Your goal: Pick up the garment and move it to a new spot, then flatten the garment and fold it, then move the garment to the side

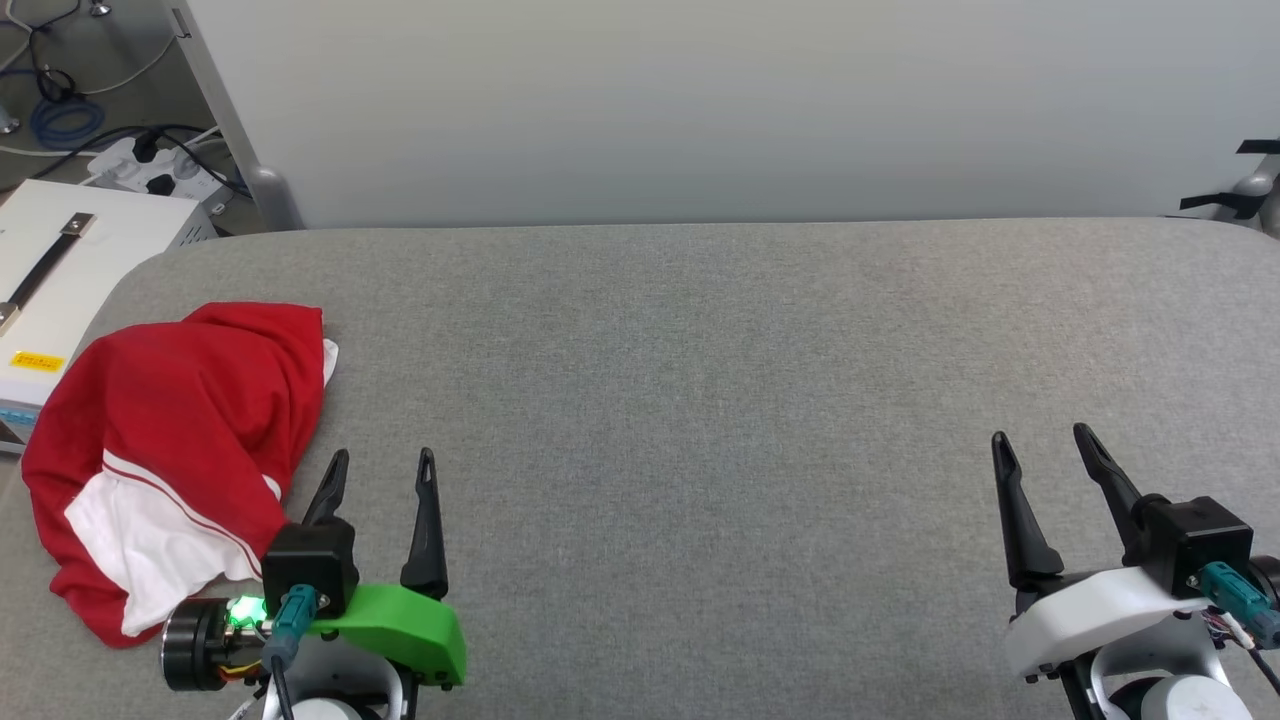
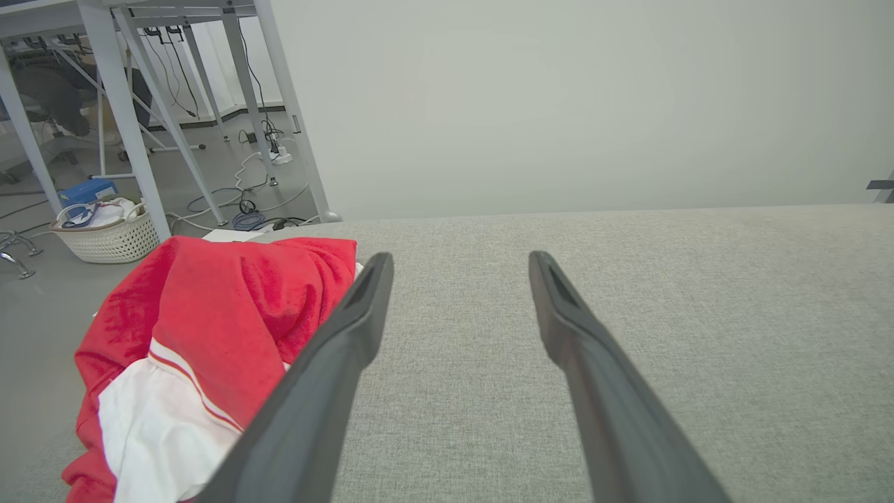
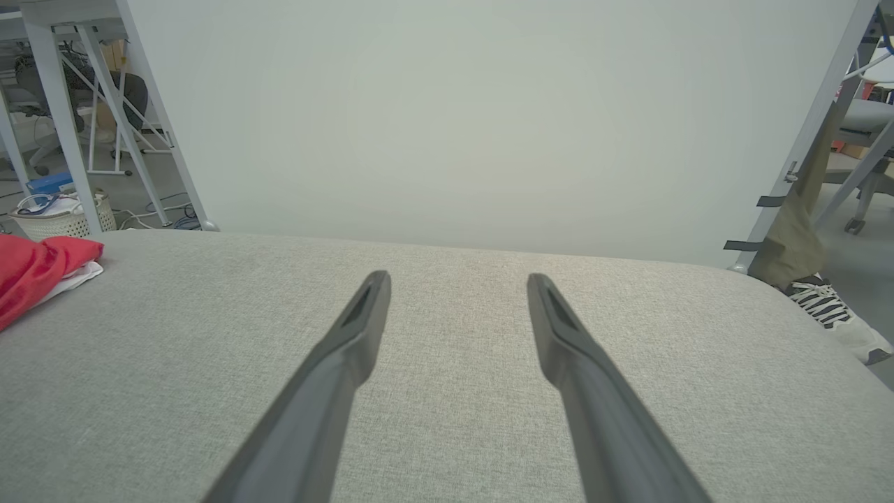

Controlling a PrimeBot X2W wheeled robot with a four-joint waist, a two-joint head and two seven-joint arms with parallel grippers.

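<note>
The garment (image 1: 190,420) lies crumpled at the left end of the grey padded table (image 1: 720,400), red with a white sleeve and striped trim showing. My left gripper (image 1: 383,460) stands open just to its right, its left finger close beside the cloth, nothing between its fingers. In the left wrist view the garment (image 2: 223,321) sits left of the open left gripper (image 2: 461,262). My right gripper (image 1: 1042,438) is open at the lower right, far from the cloth. From the right wrist view, the right gripper (image 3: 457,279) is empty and the garment (image 3: 35,272) is at the far left edge.
A pale wall panel (image 1: 700,100) rises behind the table. A white case with a black handle (image 1: 50,270) stands beside the table's left end, and cables lie on the floor at the left. A wicker basket (image 2: 108,234) stands beyond the table's left end. A person's shoe (image 3: 827,307) is at the right.
</note>
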